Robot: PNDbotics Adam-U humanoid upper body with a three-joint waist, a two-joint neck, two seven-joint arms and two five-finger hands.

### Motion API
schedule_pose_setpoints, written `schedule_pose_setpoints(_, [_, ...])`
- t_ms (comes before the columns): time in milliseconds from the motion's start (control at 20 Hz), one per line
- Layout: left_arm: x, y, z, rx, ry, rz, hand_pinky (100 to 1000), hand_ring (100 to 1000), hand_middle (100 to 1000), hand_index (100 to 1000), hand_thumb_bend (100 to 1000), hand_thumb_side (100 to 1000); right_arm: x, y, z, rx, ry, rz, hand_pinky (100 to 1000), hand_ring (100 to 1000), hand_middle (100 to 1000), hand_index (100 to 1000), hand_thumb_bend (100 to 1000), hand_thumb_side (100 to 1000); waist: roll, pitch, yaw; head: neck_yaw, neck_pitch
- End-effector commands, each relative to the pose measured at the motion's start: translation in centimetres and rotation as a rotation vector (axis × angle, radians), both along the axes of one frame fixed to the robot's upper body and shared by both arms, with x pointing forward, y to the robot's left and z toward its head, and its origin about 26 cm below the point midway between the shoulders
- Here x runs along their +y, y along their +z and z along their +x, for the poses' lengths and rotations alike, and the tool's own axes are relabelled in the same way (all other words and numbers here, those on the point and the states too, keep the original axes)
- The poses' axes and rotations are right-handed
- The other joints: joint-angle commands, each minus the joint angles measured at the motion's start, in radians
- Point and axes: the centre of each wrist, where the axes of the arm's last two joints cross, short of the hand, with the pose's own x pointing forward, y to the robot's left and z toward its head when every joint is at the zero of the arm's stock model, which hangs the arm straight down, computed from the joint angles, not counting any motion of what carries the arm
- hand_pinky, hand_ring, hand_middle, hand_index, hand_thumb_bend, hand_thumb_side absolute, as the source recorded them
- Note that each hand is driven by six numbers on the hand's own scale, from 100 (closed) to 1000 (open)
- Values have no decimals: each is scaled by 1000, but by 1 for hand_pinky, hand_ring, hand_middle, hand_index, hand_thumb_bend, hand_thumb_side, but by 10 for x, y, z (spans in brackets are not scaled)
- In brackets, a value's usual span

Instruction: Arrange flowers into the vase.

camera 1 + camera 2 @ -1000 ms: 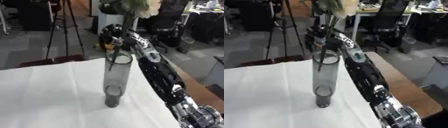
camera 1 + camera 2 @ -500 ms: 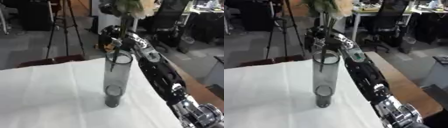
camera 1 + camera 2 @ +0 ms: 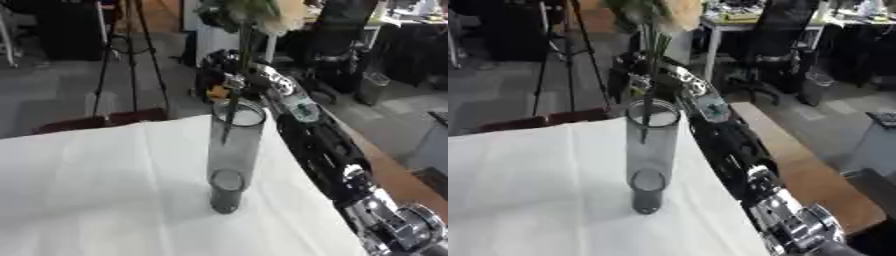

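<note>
A tall smoky glass vase (image 3: 233, 156) stands upright on the white tablecloth (image 3: 96, 190). My right hand (image 3: 234, 71) reaches in from the lower right along a black arm (image 3: 328, 150) and is shut on a flower stem (image 3: 241, 60) just above the vase mouth. The stem's lower end sits inside the top of the vase. Pale cream blooms (image 3: 271, 9) with green leaves rise at the top edge of the view. My left hand shows in neither view.
The table's right edge (image 3: 798, 170) of bare wood runs beside my arm. Beyond the table stand a black tripod (image 3: 131, 55), office chairs (image 3: 776, 45) and desks on a grey floor.
The flower has come down slightly, so the stem end reaches further into the vase mouth. The whole picture has shifted a little.
</note>
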Motion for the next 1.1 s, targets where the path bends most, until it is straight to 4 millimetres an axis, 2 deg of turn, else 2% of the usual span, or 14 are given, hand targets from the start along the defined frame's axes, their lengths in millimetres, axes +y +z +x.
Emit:
schedule_pose_setpoints(50, [0, 6, 1, -22, -8, 9, 569, 505, 559, 945, 668, 843, -11, 18, -2, -93, 10, -59, 439, 530, 351, 525, 567, 684, -9, -3, -1, -3, 2])
schedule_pose_setpoints(500, [0, 6, 1, -23, -9, 9, 569, 506, 559, 944, 668, 844, -13, 11, 1, -113, -1, -83, 456, 542, 365, 544, 621, 765, -10, -2, -1, -3, 6])
schedule_pose_setpoints(1100, [0, 6, 1, -22, -9, 9, 569, 506, 560, 944, 668, 845, -13, 6, 3, -131, -4, -110, 487, 562, 386, 570, 669, 787, -11, 1, -1, -6, 7])
